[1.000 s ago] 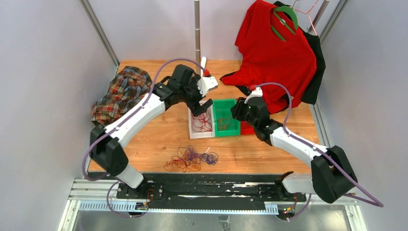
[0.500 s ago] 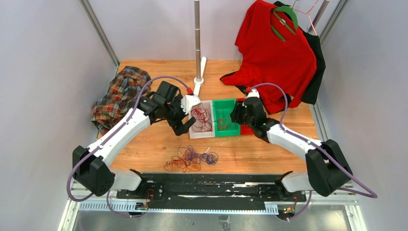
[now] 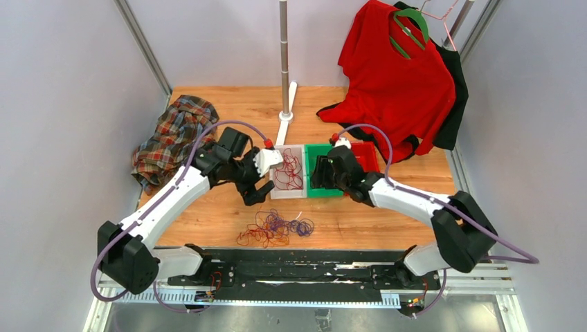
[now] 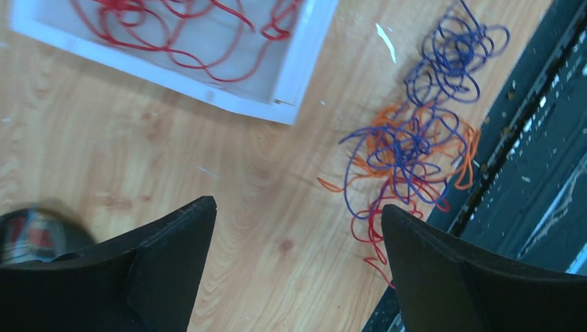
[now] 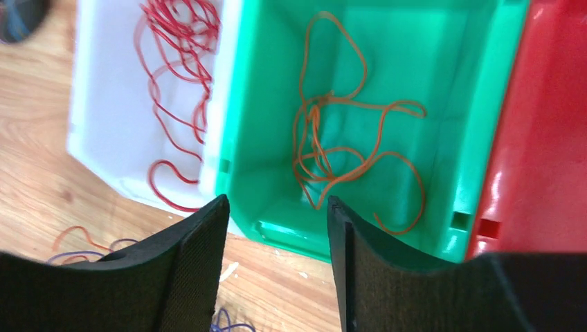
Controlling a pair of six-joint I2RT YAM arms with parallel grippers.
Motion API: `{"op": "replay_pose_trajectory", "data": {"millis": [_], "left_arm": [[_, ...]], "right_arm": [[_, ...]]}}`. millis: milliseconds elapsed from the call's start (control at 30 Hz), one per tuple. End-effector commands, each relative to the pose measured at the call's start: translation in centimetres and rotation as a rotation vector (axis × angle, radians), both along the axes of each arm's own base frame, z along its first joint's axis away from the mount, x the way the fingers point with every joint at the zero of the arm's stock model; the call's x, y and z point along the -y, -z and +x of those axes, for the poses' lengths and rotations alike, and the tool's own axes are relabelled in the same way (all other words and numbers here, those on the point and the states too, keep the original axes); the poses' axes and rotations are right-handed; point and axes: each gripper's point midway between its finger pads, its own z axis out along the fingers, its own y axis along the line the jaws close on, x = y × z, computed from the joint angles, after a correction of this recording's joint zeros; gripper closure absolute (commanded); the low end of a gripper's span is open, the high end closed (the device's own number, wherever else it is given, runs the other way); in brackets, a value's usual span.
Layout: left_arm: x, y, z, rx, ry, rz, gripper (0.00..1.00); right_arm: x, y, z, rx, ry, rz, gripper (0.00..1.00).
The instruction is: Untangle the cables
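Observation:
A tangle of purple-blue, orange and red cables (image 3: 273,229) (image 4: 415,145) lies on the wooden table near its front edge. Loose red cables (image 3: 289,173) (image 4: 187,28) (image 5: 180,69) lie in a white bin (image 3: 278,191). Orange-brown cables (image 5: 339,145) lie in the green bin (image 3: 332,188) beside it. My left gripper (image 3: 257,181) (image 4: 297,211) hangs open over bare wood left of the white bin, with the tangle by its right finger. My right gripper (image 3: 320,173) (image 5: 277,204) is open and empty above the green bin's near wall.
A red bin (image 3: 365,153) (image 5: 547,138) adjoins the green one on the right. A plaid cloth (image 3: 173,135) lies at the back left, a red shirt (image 3: 394,76) hangs at the back right, and a pole stand (image 3: 284,62) rises behind the bins. A black rail (image 3: 297,266) borders the near edge.
My left gripper has come back from over the white bin, toward the near left. My right gripper has slid left along the green bin and its jaws have widened.

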Motion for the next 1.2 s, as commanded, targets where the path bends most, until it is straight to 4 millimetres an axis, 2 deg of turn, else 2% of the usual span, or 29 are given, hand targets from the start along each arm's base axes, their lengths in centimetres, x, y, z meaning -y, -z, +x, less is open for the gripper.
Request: {"op": "replay_pose_trajectory", "data": {"millis": [0, 33, 133, 267, 333, 400, 500, 633, 767, 967, 1067, 1167], "left_arm": [[0.2, 2.2, -2.3, -0.062, 0.132, -0.004, 0.08], [0.3, 2.6, -2.6, -0.074, 0.152, -0.005, 0.09], [0.7, 3.7, -3.5, -0.119, 0.192, -0.012, 0.13], [0.6, 4.5, -4.2, -0.137, 0.212, -0.006, 0.14], [0.5, 4.7, -4.6, -0.142, 0.22, -0.009, 0.16], [0.8, 4.5, -5.5, -0.143, 0.254, -0.034, 0.17], [1.8, 4.2, -6.8, -0.145, 0.316, -0.066, 0.16], [3.4, 4.3, -7.6, -0.183, 0.374, -0.075, 0.17], [4.3, 4.7, -6.4, -0.18, 0.344, -0.049, 0.23], [3.8, 5.3, -4.7, -0.106, 0.301, -0.002, 0.35], [3.3, 4.6, -4.5, -0.06, 0.306, 0.011, 0.36], [3.0, 4.2, -5.1, -0.057, 0.331, 0.01, 0.34]], "right_arm": [[1.1, -6.1, 1.5, 0.128, 0.036, -0.002, 0.42], [1.9, -6.8, 1.6, 0.147, 0.046, -0.006, 0.39], [5.0, -6.7, 1.8, 0.165, 0.098, -0.067, 0.35], [8.4, -4.3, 1.1, 0.146, 0.149, -0.156, 0.34], [9.3, -3.0, 0.6, 0.125, 0.155, -0.201, 0.34], [9.4, -1.8, 0.1, 0.102, 0.141, -0.206, 0.34], [8.3, -0.6, -0.3, 0.068, 0.102, -0.171, 0.34], [5.8, 0.0, -0.3, 0.006, 0.031, -0.107, 0.35], [3.7, 0.3, -0.1, -0.021, 0.01, -0.034, 0.35], [1.3, 0.2, 0.1, -0.037, 0.013, 0.058, 0.37], [0.0, -0.2, 0.4, -0.037, 0.009, 0.096, 0.37], [-1.0, -0.8, 1.0, -0.035, 0.001, 0.114, 0.37]]}}
